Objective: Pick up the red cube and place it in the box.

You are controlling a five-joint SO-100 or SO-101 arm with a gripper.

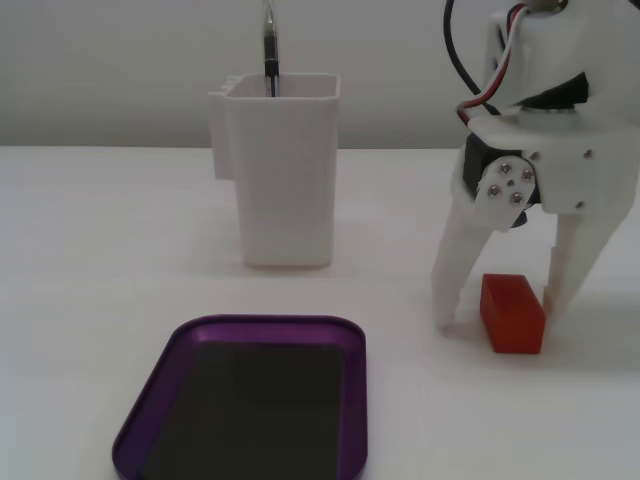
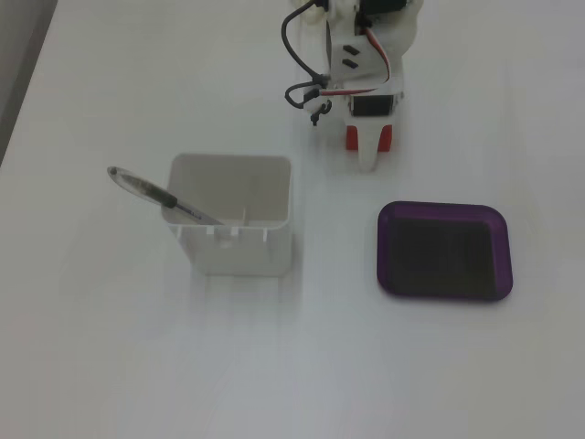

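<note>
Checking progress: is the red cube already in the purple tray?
No. In a fixed view the cube sits on the table between the open hand's fingers, and the tray is empty.

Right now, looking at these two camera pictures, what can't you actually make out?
- Whether the hand touches the red cube: in one fixed view its fingers straddle it; contact is too fine to tell.
- Most of the red cube in the other fixed view: the hand covers it.
- The box: its near rim is cut off by the bottom edge.
- The pen: its lower part is hidden inside the white container.
</note>
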